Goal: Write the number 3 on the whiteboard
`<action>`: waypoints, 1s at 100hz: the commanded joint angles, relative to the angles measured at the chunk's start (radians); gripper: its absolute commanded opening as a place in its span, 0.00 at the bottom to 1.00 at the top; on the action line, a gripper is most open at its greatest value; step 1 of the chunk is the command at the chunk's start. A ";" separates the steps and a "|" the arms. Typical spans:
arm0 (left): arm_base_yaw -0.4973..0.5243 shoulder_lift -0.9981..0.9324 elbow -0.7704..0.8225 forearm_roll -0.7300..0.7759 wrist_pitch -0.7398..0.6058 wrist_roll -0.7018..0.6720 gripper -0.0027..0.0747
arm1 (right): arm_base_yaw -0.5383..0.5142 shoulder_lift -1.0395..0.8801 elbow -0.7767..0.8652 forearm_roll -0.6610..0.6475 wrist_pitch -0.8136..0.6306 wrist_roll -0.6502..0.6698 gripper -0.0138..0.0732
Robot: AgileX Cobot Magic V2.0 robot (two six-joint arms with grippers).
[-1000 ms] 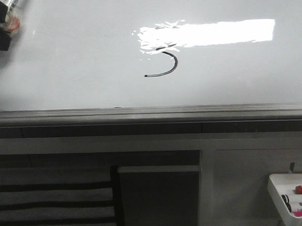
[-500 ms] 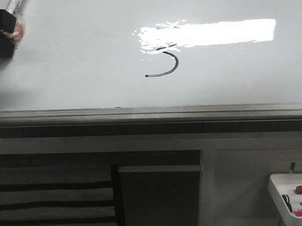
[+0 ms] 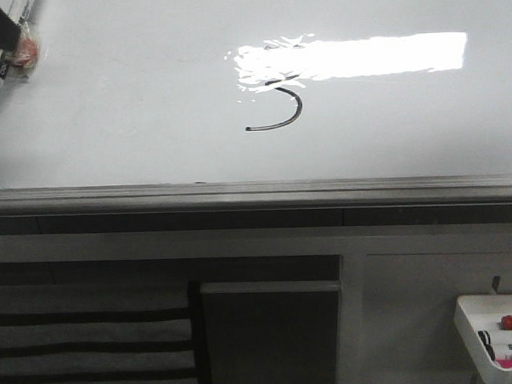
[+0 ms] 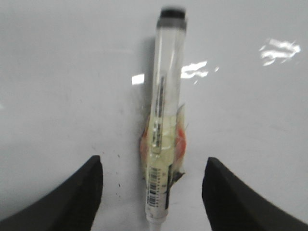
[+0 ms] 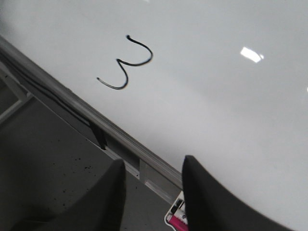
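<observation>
The number 3 (image 5: 126, 62) stands complete on the whiteboard (image 3: 133, 104): the right wrist view shows both curves joined in one black line, with clean ends. In the front view only its lower hook reads clearly, near the board's middle; the upper curve is lost in the glare patch (image 3: 352, 57). The figure lies well clear of the grey edge rail (image 3: 256, 192).

The marker (image 4: 163, 120) lies on the board surface at the far upper-left of the front view, well apart from the figure. The left gripper (image 4: 151, 192) has its jaws spread wide, one to each side of the marker and touching it on neither; it holds nothing. The right gripper (image 5: 153, 192) hangs above the rail with its jaws parted and empty.

Judgement: writing is done and the marker appears released. What remains, if anything, is clearing the arms, or returning the marker to the tray (image 3: 498, 334) at lower right, which holds other pens.
</observation>
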 commanded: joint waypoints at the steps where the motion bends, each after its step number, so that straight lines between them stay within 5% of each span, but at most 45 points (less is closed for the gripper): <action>1: 0.003 -0.135 -0.030 0.027 0.004 -0.008 0.58 | -0.063 -0.044 0.043 0.007 -0.103 0.075 0.44; 33: 0.048 -0.502 0.107 0.034 0.162 -0.012 0.58 | -0.214 -0.252 0.383 0.009 -0.372 0.163 0.44; 55: 0.061 -0.688 0.304 0.031 0.084 -0.012 0.58 | -0.214 -0.389 0.531 0.076 -0.484 0.191 0.43; 72: 0.061 -0.714 0.383 0.017 0.021 -0.012 0.57 | -0.214 -0.439 0.593 0.076 -0.538 0.179 0.24; 84: 0.061 -0.714 0.396 0.002 0.006 -0.012 0.43 | -0.214 -0.437 0.598 0.076 -0.538 0.169 0.07; 100: 0.061 -0.714 0.396 -0.066 0.008 -0.012 0.14 | -0.214 -0.437 0.600 0.076 -0.557 0.169 0.07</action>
